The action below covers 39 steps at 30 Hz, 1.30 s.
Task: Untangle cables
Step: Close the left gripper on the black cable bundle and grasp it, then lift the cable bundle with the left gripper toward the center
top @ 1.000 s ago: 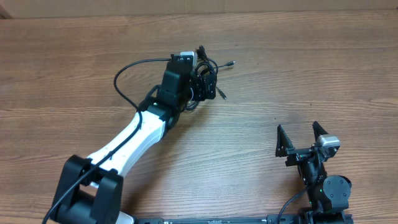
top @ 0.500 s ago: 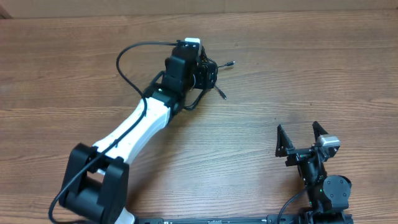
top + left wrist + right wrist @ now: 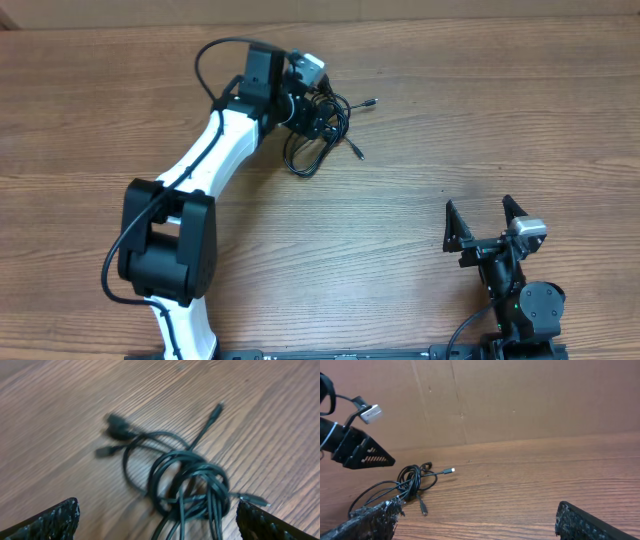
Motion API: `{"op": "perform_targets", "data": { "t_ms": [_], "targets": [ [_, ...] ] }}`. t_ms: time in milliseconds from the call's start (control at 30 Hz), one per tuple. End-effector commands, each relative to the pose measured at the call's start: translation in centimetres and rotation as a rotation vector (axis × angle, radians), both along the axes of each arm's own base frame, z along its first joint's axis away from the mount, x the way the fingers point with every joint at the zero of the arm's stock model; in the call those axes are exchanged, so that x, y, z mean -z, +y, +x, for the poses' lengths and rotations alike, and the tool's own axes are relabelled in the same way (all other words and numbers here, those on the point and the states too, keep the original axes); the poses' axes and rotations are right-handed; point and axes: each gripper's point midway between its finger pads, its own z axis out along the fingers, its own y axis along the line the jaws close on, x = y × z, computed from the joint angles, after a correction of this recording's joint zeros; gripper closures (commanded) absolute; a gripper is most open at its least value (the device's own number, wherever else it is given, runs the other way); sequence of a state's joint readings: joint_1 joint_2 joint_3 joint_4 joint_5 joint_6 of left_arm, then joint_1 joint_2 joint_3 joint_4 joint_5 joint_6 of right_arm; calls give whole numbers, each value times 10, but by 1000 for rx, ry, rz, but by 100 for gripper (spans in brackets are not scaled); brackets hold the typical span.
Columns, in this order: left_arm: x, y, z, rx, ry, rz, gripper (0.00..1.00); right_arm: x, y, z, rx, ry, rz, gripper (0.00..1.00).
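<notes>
Nearest the base, the right gripper (image 3: 480, 207) sits parked where it was a second ago, its jaws spread wide with nothing between them. The change is all in the left arm (image 3: 215, 145): it has swung round from a low, slanting reach to a steeper line up the left side. The left gripper (image 3: 162, 521) still hangs over the knot. Its jaws are fully apart and hold nothing.

The cables (image 3: 325, 125) themselves have barely shifted. They lie on the table (image 3: 450, 120) in the far-left middle, directly below the left wrist camera. With the arm out of the way, a slack loop on the near side of the bundle is exposed. That looks like a fresh line of approach, with no strand gripped yet.

The cords are thin, black, smooth and limp, wound into tight overlapping rings with several tails straying outward. One tail ends in a silver-tipped plug (image 3: 372, 102). The table is matte, brown, strongly grained wood. Beyond it stands a flat cardboard wall (image 3: 520, 400), creased vertically.
</notes>
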State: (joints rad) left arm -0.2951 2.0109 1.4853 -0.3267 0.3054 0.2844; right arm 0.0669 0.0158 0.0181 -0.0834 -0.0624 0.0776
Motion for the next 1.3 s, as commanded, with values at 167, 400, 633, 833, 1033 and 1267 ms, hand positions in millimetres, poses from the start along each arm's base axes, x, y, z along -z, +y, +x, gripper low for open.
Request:
{"op": "perform_targets", "data": {
  "t_ms": [167, 400, 633, 833, 1033, 1267],
  "targets": [
    [36, -22, -1, 172, 1, 6, 3, 4, 0, 1, 5, 6, -1, 0],
    [49, -17, 1, 163, 8, 38, 28, 4, 0, 1, 5, 6, -1, 0],
    [58, -17, 3, 162, 17, 39, 61, 4, 0, 1, 5, 6, -1, 0],
    [75, -17, 3, 162, 38, 44, 53, 4, 0, 1, 5, 6, -1, 0],
    [85, -18, 8, 159, 25, 44, 46, 4, 0, 1, 5, 6, -1, 0],
    [82, -19, 12, 113, 34, 8, 96, 4, 0, 1, 5, 6, -1, 0]
  ]
}}
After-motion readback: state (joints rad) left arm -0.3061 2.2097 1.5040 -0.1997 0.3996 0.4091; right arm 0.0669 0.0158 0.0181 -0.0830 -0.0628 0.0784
